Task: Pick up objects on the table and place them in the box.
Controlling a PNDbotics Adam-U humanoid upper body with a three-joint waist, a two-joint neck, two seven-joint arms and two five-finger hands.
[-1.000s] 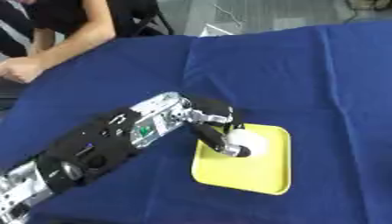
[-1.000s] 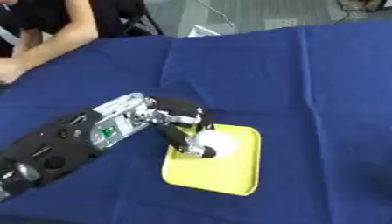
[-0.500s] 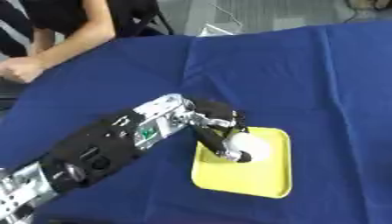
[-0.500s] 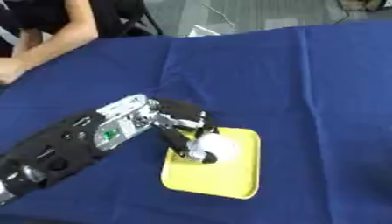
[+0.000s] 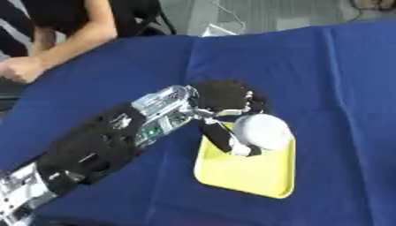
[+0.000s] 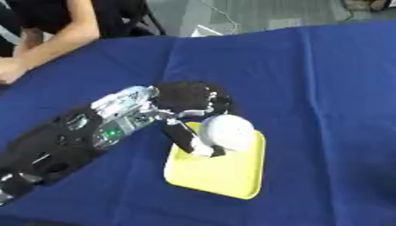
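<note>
A white round object hangs just above the far end of a yellow tray that lies on the blue tablecloth. My left hand reaches in from the lower left. Its fingers and thumb curl round the left side of the white object. The underside of the object and the hand's fingertips are hidden. My right hand shows in neither view. No other loose objects are visible on the cloth.
The blue cloth covers the whole table, with open cloth to the right and beyond the tray. A person's arm rests at the far left edge. A small white thing lies past the table's far edge.
The left hand has kept hold of the white round object and raised it off the yellow tray, toward the camera. The tray has stayed in place.
</note>
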